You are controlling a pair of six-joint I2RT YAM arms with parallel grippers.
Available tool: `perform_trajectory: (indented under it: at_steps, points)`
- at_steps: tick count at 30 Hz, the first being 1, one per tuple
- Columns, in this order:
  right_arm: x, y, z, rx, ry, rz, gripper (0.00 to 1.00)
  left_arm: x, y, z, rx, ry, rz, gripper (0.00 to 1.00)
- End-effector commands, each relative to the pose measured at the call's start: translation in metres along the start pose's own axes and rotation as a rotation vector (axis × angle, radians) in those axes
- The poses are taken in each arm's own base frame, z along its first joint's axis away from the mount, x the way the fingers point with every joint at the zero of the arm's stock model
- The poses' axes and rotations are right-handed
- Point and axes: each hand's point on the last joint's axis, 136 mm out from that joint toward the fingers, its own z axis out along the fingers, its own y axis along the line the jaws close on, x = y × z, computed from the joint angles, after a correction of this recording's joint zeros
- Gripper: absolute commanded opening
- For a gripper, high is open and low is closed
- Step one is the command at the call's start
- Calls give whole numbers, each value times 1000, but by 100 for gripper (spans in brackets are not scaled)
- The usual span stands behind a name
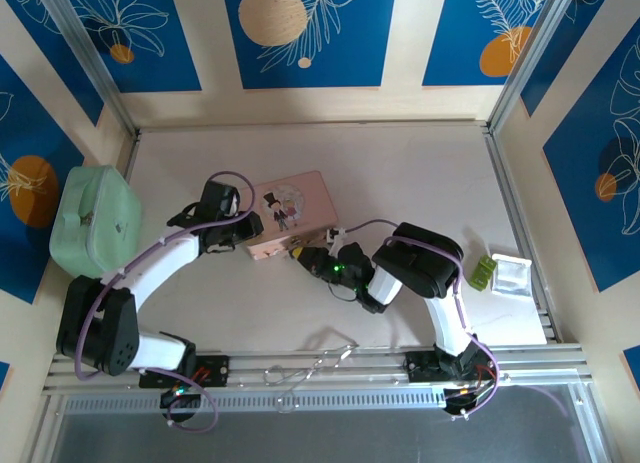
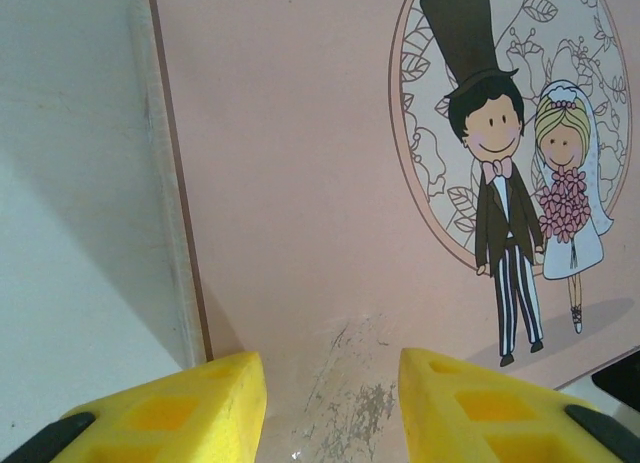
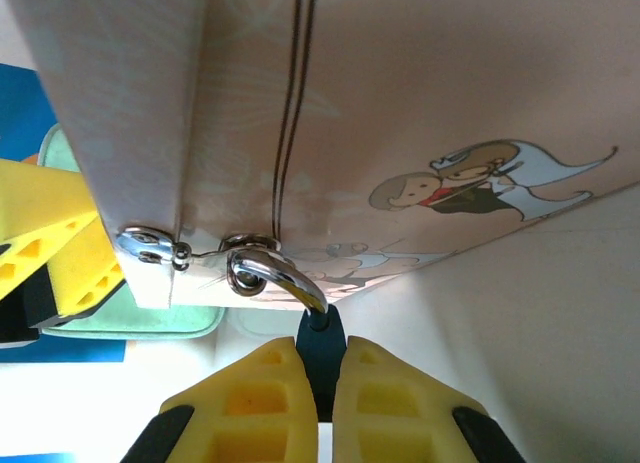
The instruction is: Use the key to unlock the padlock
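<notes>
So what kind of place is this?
Probably a robot practice booth: a left arm and right arm bolted to a metal rail, a table walled by blue flower panels, and props like the pink tin and mint case.

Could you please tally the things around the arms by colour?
Pink: 1, picture tin
Green: 2, mint case, small green item
Dark teal: 1, padlock
Clear: 1, plastic packet
Silvery: 1, thin metal piece
Total: 6

Blue leaf-and-orange panels [image 1: 350, 43] line pale wooden walls [image 1: 300, 103] around an evenly lit whitish tabletop [image 1: 420, 173].
</notes>
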Motion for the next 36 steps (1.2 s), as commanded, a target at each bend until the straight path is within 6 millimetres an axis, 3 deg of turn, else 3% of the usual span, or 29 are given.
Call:
perform_trajectory:
  at_steps: [1, 36]
  points:
    - [2, -25, -4, 78, -13, 41, 0, 13, 12, 6, -39, 30, 17, 42]
    - [5, -22, 5, 83, 17, 18, 0, 9, 13, 5, -32, 21, 27, 41]
